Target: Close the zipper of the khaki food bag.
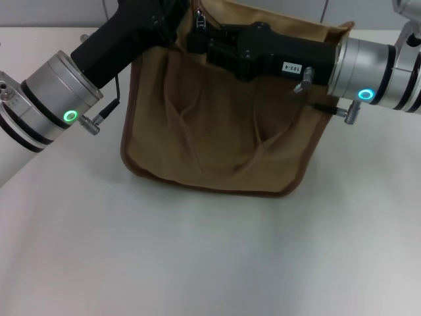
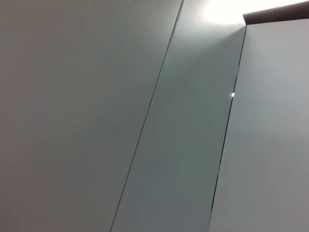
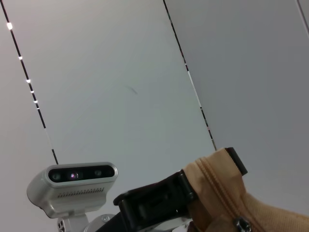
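The khaki food bag (image 1: pixel 217 138) stands on the white table, its two handles hanging down its front. My left arm reaches in from the left to the bag's top left end, where the left gripper (image 1: pixel 172 10) is cut off by the picture's edge. In the right wrist view its black fingers (image 3: pixel 154 203) pinch the bag's end corner (image 3: pixel 217 179). The zipper (image 3: pixel 219 195) runs along that corner, with a small metal slider (image 3: pixel 240 224) on it. My right gripper (image 1: pixel 197 29) lies across the bag's top, its tip at a silver piece near the left end.
The white table (image 1: pixel 197 250) spreads in front of the bag. A grey panelled wall (image 2: pixel 145 121) stands behind it. The left arm's wrist camera (image 3: pixel 72 186) shows in the right wrist view.
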{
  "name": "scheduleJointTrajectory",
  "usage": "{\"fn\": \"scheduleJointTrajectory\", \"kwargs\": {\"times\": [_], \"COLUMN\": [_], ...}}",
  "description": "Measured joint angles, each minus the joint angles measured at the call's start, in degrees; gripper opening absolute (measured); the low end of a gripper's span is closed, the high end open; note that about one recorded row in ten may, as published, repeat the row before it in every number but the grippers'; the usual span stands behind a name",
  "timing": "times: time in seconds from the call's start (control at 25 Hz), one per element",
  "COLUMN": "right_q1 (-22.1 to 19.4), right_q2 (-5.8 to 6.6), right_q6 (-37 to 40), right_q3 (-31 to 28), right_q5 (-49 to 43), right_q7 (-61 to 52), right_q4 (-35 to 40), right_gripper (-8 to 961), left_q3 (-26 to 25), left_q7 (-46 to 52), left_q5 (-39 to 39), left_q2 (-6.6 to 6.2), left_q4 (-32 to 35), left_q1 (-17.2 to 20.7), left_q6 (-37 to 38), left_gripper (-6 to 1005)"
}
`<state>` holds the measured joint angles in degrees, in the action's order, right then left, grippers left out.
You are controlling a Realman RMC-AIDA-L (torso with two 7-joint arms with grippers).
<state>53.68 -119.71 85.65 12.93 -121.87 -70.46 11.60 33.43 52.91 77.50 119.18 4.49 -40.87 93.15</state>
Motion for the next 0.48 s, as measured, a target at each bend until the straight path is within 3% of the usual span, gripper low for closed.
{"fn": "scheduleJointTrajectory", "kwargs": {"times": [0.32,0.48], "right_q1": [-0.15,-0.19], "right_q2": [0.00,0.01], "right_q6": [-0.02,-0.68], "right_q3": [-0.01,-0.01], "right_q5": [0.22,0.25], "right_q7": [0.05,0.06], "right_q4": [-0.02,-0.01], "right_gripper": [37,23], "left_q3": [-0.10,-0.06], "left_q7": [0.00,0.00], "left_q5": [0.02,0.02], "left_q2": [0.00,0.00], "left_q4": [0.00,0.00], "left_q1": [0.01,0.02], "left_q6": [0.00,0.01], "left_gripper": [21,21]}}
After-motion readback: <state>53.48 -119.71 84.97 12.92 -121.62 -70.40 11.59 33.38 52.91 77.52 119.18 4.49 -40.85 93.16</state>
